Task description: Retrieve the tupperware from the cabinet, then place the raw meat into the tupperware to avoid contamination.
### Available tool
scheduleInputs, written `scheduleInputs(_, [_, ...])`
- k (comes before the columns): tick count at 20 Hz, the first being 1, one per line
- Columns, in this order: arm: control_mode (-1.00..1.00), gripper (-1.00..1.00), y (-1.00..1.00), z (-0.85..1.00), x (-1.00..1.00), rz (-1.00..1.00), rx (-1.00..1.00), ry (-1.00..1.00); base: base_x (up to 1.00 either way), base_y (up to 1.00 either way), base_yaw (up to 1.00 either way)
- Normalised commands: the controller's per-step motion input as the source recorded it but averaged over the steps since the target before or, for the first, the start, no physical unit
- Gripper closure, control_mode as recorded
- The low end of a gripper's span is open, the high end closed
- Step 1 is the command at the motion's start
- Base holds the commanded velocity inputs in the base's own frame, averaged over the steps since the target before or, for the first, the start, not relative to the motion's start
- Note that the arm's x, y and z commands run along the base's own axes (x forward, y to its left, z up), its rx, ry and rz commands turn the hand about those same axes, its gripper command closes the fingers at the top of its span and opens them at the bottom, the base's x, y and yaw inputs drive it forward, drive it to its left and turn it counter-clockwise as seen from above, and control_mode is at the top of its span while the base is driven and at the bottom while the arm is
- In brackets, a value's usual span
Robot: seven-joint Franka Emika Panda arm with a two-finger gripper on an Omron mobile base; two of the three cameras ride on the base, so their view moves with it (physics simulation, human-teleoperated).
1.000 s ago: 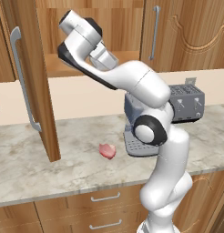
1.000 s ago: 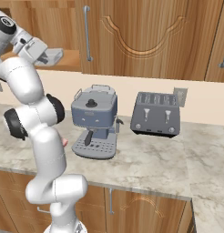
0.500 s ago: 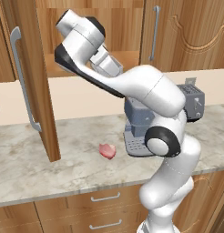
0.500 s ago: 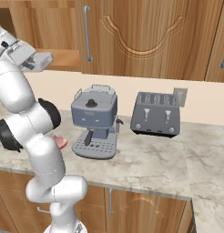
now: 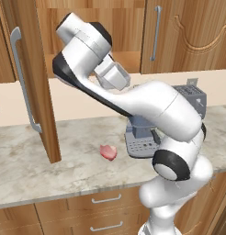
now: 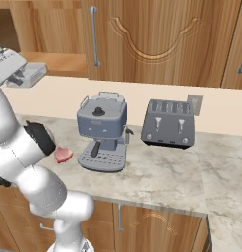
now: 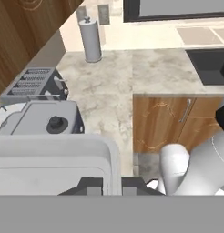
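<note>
While the hand [image 7: 111,185] pinches the rim of the tupperware [image 7: 52,164], a pale shallow container at the lower left of the hand view, the arm holds it high, just outside the open cabinet [image 5: 30,78] at the upper left. Below, the raw meat [image 5: 108,152] lies on the bench [image 5: 23,170] near the frame's centre, beside the coffee machine [image 6: 104,130]. Lowering the container level, onto bare bench close to the meat, would serve best.

a marbled stone counter [image 5: 27,170] carries a pinkish lump of raw meat [image 5: 108,152], a grey coffee machine [image 6: 103,130] just beside it, and a toaster [image 6: 169,123] further along.
</note>
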Motion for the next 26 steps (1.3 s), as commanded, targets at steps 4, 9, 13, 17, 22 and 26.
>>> scheduleInputs(4, [-1.00,1.00,-0.37,-0.37,-0.13,0.01,0.05,0.00,0.00,0.00,0.00])
scheduleInputs(9, [-1.00,1.00,-0.25,-0.59,-0.20,0.05,0.06,0.00,0.00,0.00,0.00])
scheduleInputs(13, [-1.00,1.00,-0.02,-0.50,-0.33,0.08,0.02,-0.04,0.00,0.00,0.00])
scheduleInputs(17, [-1.00,1.00,-0.03,-0.44,-0.19,0.12,0.02,-0.02,0.00,0.00,0.00])
scheduleInputs(22, [-1.00,1.00,0.07,-0.37,-0.15,0.15,0.03,0.00,0.00,0.00,0.00])
scheduleInputs(26, [-1.00,1.00,0.22,-0.34,-0.09,0.13,0.04,0.01,0.00,0.00,0.00])
